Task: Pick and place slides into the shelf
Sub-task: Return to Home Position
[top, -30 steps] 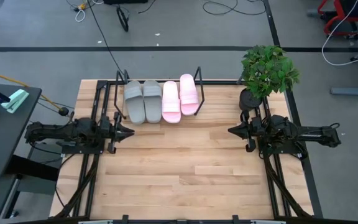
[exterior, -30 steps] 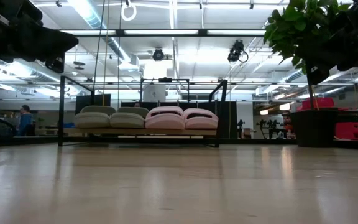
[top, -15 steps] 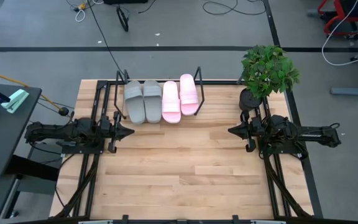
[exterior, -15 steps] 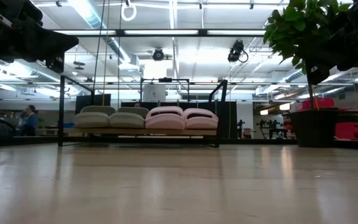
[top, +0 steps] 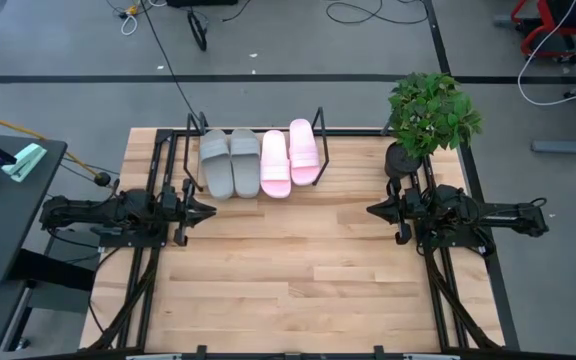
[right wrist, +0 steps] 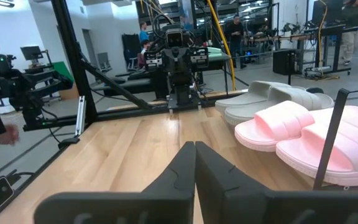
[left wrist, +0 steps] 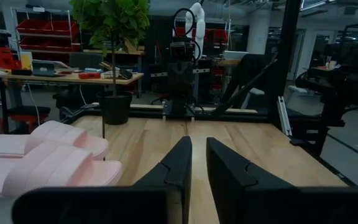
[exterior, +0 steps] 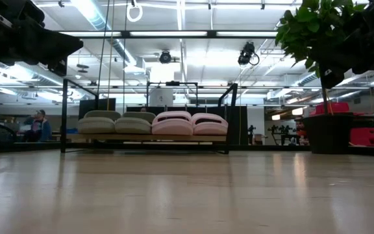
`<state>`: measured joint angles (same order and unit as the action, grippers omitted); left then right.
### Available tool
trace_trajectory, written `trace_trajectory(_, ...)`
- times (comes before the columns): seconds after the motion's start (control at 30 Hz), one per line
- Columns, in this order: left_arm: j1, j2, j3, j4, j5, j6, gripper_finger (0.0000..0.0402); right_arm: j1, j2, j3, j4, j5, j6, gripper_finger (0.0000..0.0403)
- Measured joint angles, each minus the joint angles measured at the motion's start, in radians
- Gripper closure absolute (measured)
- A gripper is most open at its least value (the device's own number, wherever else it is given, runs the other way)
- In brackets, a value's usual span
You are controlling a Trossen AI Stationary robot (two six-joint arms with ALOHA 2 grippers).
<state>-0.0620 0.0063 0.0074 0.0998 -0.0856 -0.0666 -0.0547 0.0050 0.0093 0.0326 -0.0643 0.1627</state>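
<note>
All four slides lie on the shelf (top: 319, 130) at the table's (top: 298, 290) far edge, and that settles what the coming move turns on: nothing loose lies on the boards for either arm to go after. The grey pair (top: 230, 163) and the pink pair (top: 290, 158) sit side by side in one row between the shelf's two upright ends. Their long axes run from near edge to far edge, at right angles to the line joining the two grippers. The outer pink slide sits a little farther back than its mate. The left gripper (top: 204, 210) hangs at the table's left side, pointing inward across the boards. It has only a thin gap between its fingers and holds nothing. The right gripper (top: 374, 210) faces it from the right side, with its fingers pressed together and likewise empty. Both are on the near side of the shelf and apart from it. The row is off centre, so the left gripper is the nearer one, just in front of the grey pair's end of the row. The right gripper is well apart from the pink end, with the plant (top: 430, 110) at the far corner beside its arm. Judging by this, the placing looks done and both arms are at or close to their rest pose. Any remaining motion should be a small settling at the table's sides, away from the shelf, with little chance of knocking the row.
</note>
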Motion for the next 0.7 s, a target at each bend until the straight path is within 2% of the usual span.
trace_trajectory(0.7, 0.000, 0.000, 0.000, 0.000, 0.000, 0.000, 0.0355, 0.000, 0.000, 0.000, 0.000, 0.000, -0.001, 0.0386)
